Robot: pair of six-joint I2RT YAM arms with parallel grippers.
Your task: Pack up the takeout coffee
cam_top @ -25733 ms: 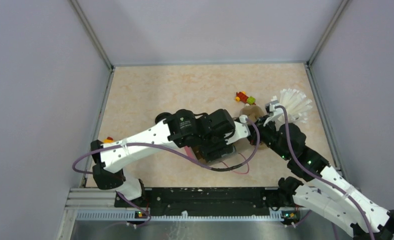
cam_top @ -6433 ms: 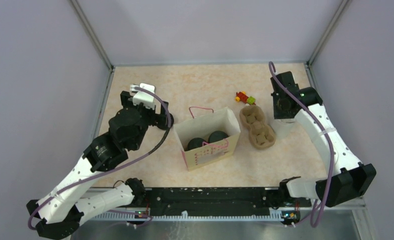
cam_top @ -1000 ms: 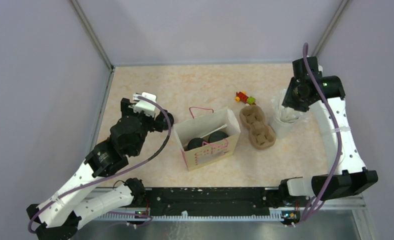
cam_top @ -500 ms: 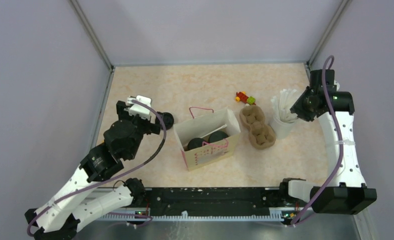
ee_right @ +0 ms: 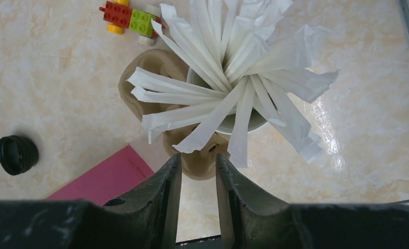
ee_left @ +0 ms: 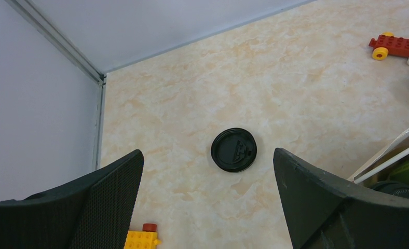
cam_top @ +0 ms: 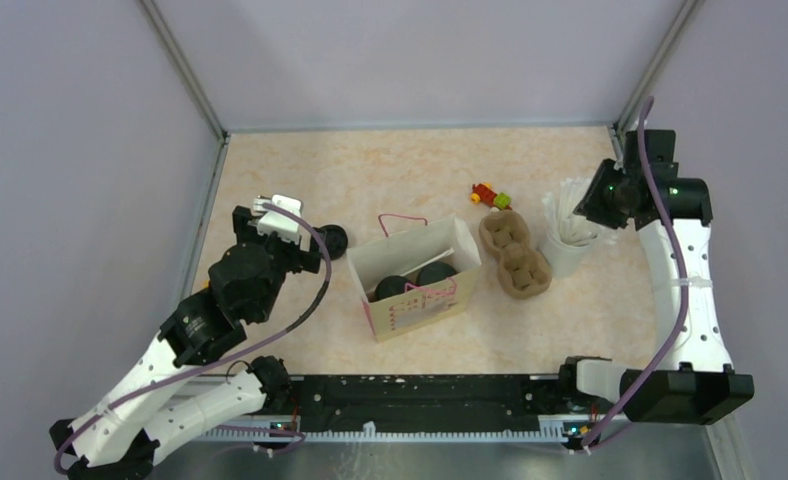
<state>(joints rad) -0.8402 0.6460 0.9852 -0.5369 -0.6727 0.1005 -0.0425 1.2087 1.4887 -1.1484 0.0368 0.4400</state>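
Inside the paper bag (cam_top: 420, 305) both coffee cups (cam_top: 436, 273) sit upright; I'd call packing nearly done. Stack of lids stands outside. Left gripper (ee_left: 207, 153) spread wide, empty; right gripper (ee_right: 198, 158) narrowly parted, empty, above the straws (ee_right: 233, 78).

Paper bag (cam_top: 410, 305) stands open mid-worktop (cam_top: 370, 170), pink handle (cam_top: 402, 218) over the far rim. Inside it: first green cup (cam_top: 392, 288) to the left, second green cup (cam_top: 436, 273) just right of it, both lidded and upright. Stack of black lids stands left of the bag, just beyond the end of the left arm (cam_top: 235, 285). Brown pulp carrier (cam_top: 515, 255) lies just right of the bag. Pale straw cup (cam_top: 568, 250) beside the carrier, white straws fanned out. Small toy brick car (cam_top: 490, 196) behind the carrier. Right arm (cam_top: 685, 280) runs up the right edge, wrist at the straws' right side; its fingers not discernible here
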